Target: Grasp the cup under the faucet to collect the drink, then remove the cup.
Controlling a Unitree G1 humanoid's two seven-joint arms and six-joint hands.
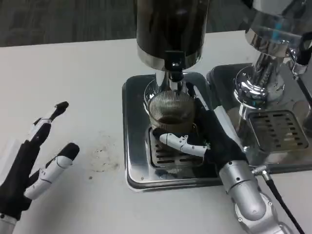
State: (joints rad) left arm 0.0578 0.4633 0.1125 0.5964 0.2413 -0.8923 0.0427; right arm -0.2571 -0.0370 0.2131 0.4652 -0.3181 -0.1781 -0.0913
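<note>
A ribbed glass cup (170, 113) with dark drink in its bottom stands on the grille of the dispenser's drip tray (134, 161), directly under the black faucet (174, 62). My right hand (202, 130) wraps around the cup from the right, thumb across its near side and fingers behind it. My left hand (36, 156) hovers above the white table at the far left, fingers spread, holding nothing.
The dark dispenser tank (168, 29) towers over the cup. A second chrome dispenser (263, 73) with its own drip grille (275, 129) stands to the right, close to my right forearm (246, 190). Dark crumbs (102, 156) speckle the table left of the tray.
</note>
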